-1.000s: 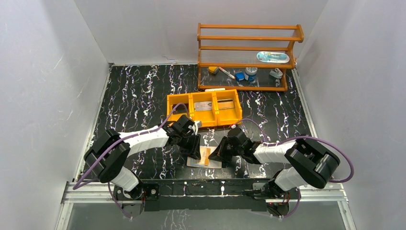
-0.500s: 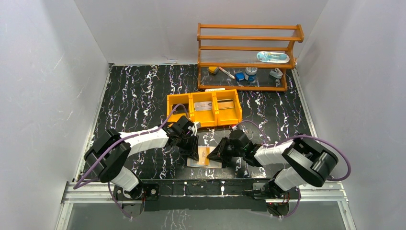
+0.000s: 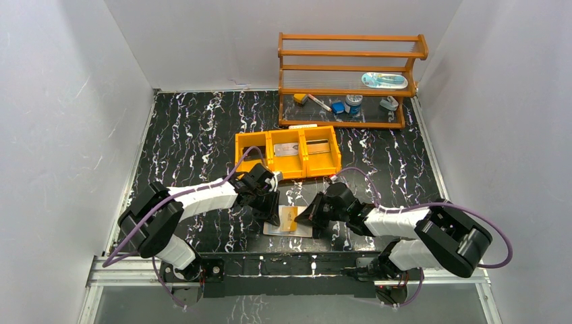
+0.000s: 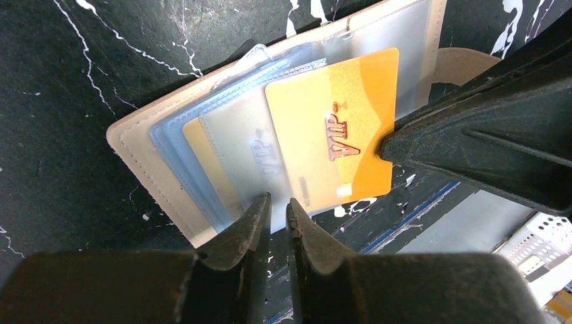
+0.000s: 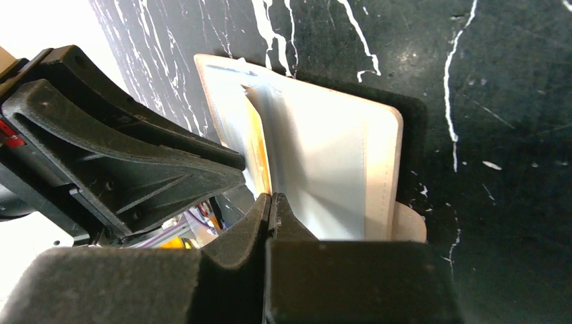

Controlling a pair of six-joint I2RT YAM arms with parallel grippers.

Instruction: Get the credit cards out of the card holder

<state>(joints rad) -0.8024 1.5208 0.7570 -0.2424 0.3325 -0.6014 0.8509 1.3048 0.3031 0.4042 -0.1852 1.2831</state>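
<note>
The holder (image 3: 298, 231) lies open and flat close to the near edge of the table (image 3: 195, 135), about midway along it, between the two grippers. The left gripper (image 4: 277, 206) comes at it from the left with its jaws nearly together, only a thin slit between them, and the edge of one of the holder's clear sleeves sits in that slit. The right gripper (image 5: 271, 200) reaches in from the right with its jaws pressed together. Their tips touch the outer edge of the orange card (image 4: 324, 135), but whether that edge is nipped between them I cannot tell. The orange card, marked VIP, lies on top of the sleeves. Its inner half is under a frosted sleeve and its outer half is bare and brighter. Beneath it a grey card (image 4: 251, 154), also marked VIP, sits inside a sleeve, and the edge of a tan card (image 4: 201, 158) shows below that. The holder's tan stitched border frames the stack, and a small tab sticks out from its right side. Farther back, near the middle of the table, stands an orange tray (image 3: 238, 152). A wooden rack (image 3: 351, 67) stands at the far right corner.
</note>
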